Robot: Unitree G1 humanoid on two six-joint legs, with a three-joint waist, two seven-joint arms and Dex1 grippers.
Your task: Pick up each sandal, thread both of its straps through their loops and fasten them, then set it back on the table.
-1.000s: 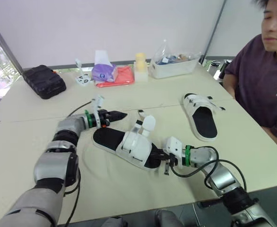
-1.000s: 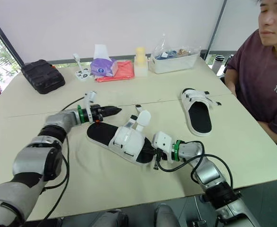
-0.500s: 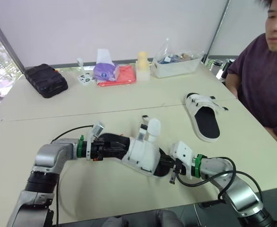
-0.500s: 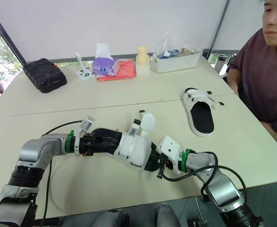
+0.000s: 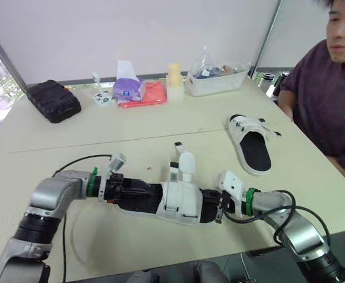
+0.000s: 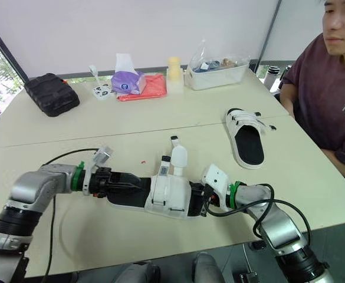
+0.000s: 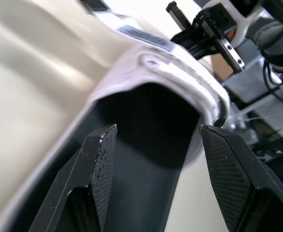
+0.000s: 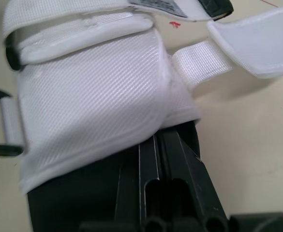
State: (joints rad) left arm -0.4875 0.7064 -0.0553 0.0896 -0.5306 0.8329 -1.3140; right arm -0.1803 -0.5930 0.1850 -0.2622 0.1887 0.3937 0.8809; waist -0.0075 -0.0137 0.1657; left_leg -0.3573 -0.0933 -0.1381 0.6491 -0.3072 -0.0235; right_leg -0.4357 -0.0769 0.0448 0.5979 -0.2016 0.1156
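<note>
The near sandal (image 5: pixel 175 203), a white upper on a black footbed, lies lengthwise between my two grippers near the table's front edge. Its two white straps (image 5: pixel 186 162) stand up loose from the far side. My left gripper (image 5: pixel 124 191) is at the heel, open, with one finger over the black footbed (image 7: pixel 146 145), the other past its edge, and a small gap at one finger. My right gripper (image 5: pixel 214 203) is at the toe, shut on the sole just under the white upper (image 8: pixel 93 92). The second sandal (image 5: pixel 252 143) lies flat to the right, apart from both grippers.
A person (image 5: pixel 325 100) sits at the table's right side, close to the second sandal. Along the far edge stand a black pouch (image 5: pixel 55 101), a purple tissue pack (image 5: pixel 129 88), a red cloth (image 5: pixel 148 94), a yellow object (image 5: pixel 174 76) and a clear bin (image 5: pixel 216 79).
My left gripper came down from the middle of the table to the sandal's heel. The sandal has swung round and flattened to lie in line between both grippers. The right gripper kept hold of the toe.
</note>
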